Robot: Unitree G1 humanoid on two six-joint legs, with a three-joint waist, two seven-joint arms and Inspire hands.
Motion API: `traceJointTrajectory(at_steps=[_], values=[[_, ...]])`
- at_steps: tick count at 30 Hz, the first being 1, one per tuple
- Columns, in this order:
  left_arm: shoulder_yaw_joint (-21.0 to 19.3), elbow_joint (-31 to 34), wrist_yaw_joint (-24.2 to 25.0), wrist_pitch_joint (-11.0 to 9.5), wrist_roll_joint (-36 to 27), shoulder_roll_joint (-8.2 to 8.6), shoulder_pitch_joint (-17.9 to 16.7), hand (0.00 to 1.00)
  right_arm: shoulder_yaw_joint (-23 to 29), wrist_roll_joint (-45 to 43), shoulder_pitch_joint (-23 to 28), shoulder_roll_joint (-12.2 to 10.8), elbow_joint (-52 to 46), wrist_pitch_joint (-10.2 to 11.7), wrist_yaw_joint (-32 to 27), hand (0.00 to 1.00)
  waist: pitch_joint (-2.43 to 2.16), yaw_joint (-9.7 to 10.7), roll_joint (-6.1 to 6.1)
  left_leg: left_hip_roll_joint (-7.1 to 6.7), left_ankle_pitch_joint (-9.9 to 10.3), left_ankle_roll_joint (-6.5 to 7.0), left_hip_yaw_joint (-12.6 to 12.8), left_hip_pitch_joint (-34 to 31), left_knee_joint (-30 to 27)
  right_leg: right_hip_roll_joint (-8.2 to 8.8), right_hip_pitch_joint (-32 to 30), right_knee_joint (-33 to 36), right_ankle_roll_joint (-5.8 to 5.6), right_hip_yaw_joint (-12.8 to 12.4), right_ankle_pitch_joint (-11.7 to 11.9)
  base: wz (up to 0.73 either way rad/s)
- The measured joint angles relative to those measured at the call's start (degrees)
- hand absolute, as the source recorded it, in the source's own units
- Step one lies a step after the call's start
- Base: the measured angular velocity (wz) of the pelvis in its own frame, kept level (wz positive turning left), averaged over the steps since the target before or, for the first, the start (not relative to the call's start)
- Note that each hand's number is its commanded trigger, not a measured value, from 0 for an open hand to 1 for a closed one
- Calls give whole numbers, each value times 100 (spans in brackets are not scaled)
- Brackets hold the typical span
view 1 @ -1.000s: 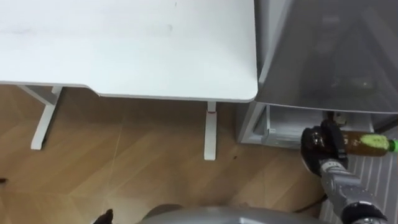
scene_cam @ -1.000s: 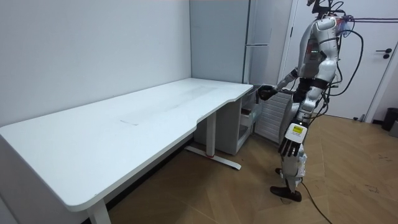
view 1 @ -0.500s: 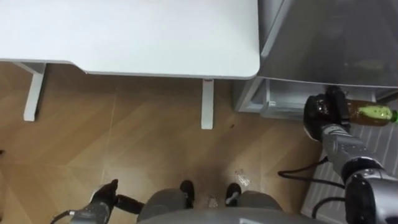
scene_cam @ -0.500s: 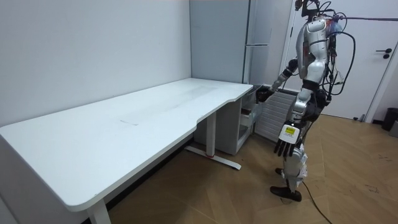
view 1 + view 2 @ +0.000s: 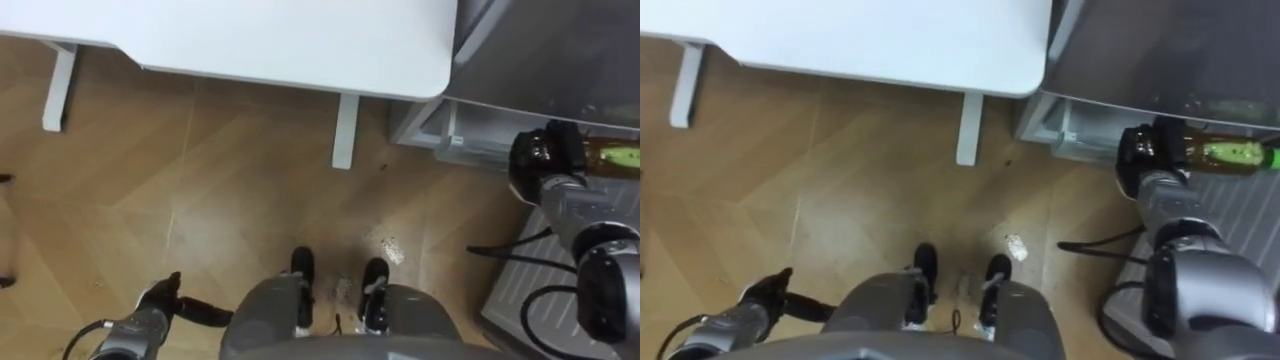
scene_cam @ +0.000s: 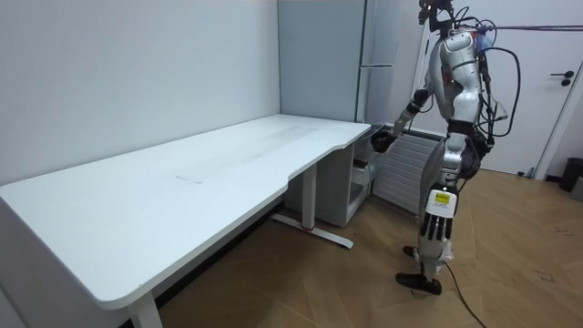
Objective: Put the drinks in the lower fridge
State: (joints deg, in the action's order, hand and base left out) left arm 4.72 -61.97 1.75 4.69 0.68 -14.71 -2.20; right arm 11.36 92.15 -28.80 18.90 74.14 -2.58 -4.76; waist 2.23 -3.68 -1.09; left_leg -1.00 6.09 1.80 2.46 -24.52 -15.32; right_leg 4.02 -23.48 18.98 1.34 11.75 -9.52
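Right hand: the right hand (image 5: 545,165) was curled round one end of the bottle (image 5: 612,156), which lay sideways with its other end pointing away to the right.
Bottle: amber drink, green label; held in the air against the fridge (image 5: 560,50) front, beside the lower fridge compartment (image 5: 445,135) and not yet in it.
Left hand: the left hand (image 5: 158,305) hung low at the robot's side; open or closed, I could not tell.
Stance: upright at the table's end, facing the fridge, right arm reached forward.
Risk, grip: held by one end only, the bottle could probably tip or slide out if the arm swung quickly.
Risk, clearance: the free end stuck out sideways and might strike the fridge front or the compartment's edge on the way in.
Risk, footing: a small pale scrap (image 5: 389,249) lay just ahead of the feet.
Surface: white table (image 5: 300,35), bare where seen.
Room: herringbone wood floor (image 5: 220,190); ribbed white panel (image 6: 405,173) beside the fridge; pale walls; a white door (image 6: 565,91) behind the robot.
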Motion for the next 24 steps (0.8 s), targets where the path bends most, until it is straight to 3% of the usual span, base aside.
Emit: traceJointTrajectory(at_steps=[4,12,18,19,21,24], values=[[1,-58,-7,6,-12,-10,48,0,-2,-1,-179,12,20,0,-58,100,64,-73,-72,-13,-47,0,33,-148,-3,62,-224,154,15,-26,-18,0],[-4,-255,-67,3,-30,-24,112,0,3,-24,-629,149,19,0,-346,100,70,-160,-67,-90,-134,34,51,-516,-44,189,-718,471,15,-20,-65,3],[-2,-341,-128,4,-63,-25,118,0,2,-43,-807,235,19,5,-495,100,102,-162,55,-90,-148,45,48,-604,-106,209,-758,487,14,13,-74,3],[-1,-341,-131,5,-95,-25,119,0,-1,-47,-850,249,19,5,-513,53,104,-161,81,-93,-148,46,50,-613,-113,216,-774,508,14,6,-83,0],[-1,-341,-136,6,-114,-25,121,0,-3,-58,-900,263,19,5,-513,0,101,-161,99,-111,-149,47,55,-636,-133,246,-828,591,20,6,-122,2],[5,-340,-141,17,-115,-5,120,0,-17,-111,-920,283,16,6,-512,0,94,-156,116,-145,-152,49,57,-639,-145,297,-865,707,15,6,-179,7]])
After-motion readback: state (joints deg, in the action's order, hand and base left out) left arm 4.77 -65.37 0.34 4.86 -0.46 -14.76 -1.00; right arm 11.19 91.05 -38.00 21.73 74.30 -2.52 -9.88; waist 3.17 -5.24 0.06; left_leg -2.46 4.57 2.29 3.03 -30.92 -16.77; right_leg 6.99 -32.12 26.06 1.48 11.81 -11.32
